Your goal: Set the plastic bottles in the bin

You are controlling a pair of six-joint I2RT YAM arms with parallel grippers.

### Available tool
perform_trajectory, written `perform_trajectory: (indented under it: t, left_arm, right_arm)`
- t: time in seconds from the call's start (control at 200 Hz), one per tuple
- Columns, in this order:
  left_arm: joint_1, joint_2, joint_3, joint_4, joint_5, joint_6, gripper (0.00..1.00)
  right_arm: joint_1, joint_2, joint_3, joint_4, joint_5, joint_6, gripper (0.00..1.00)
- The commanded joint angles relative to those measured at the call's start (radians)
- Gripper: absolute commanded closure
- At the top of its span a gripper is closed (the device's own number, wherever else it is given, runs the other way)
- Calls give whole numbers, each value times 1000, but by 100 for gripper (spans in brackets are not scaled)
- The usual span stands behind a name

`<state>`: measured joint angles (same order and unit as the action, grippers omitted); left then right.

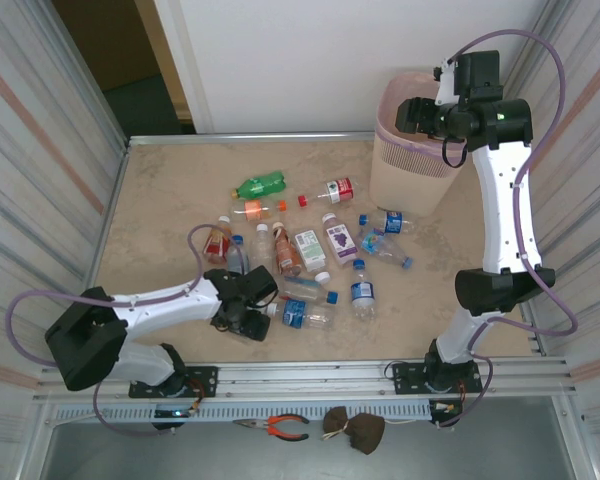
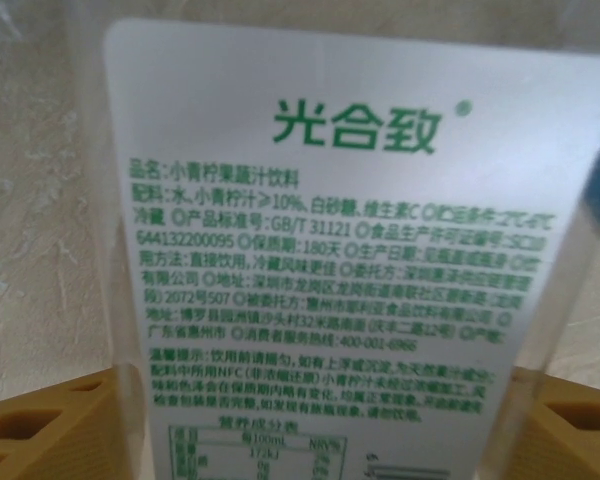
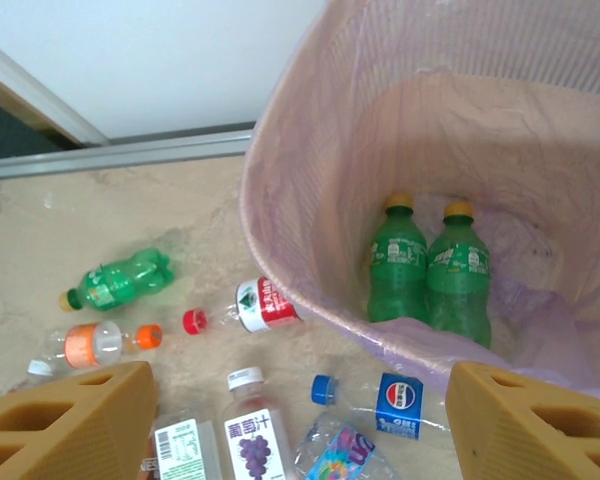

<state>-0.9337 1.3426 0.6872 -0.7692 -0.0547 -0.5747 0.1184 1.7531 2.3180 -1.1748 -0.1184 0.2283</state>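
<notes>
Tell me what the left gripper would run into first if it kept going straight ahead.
The clear bottle with the white, green-lettered label. It lies directly ahead of the left gripper, very close, between its fingers. Whether they touch it is unclear.

Roughly sixteen bottles, one bin

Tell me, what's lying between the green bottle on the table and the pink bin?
A clear bottle with a red label lies between the green bottle and the bin, clearest in the right wrist view.

Two green bottles inside pink bin
</notes>
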Motion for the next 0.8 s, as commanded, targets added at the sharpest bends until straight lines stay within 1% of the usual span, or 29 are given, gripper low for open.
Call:
perform_trajectory:
  t: [0.0, 0.125, 0.316, 0.651, 0.797]
  left_arm:
    - [-8, 9, -19, 16, -25, 18, 23]
    - [-7, 0, -28, 21, -25, 16, 31]
    - [-7, -28, -34, 21, -14, 17, 36]
    - [-7, -146, -22, -10, -8, -9, 41]
    - [-7, -210, 19, -59, -35, -15, 42]
  right_arm:
    - [7, -32, -5, 15, -27, 23, 25]
    - [8, -33, -3, 14, -26, 22, 25]
    - [7, -32, -8, 15, -32, 24, 25]
    - [7, -40, -7, 28, -49, 29, 25]
    - [7, -50, -5, 37, -68, 38, 25]
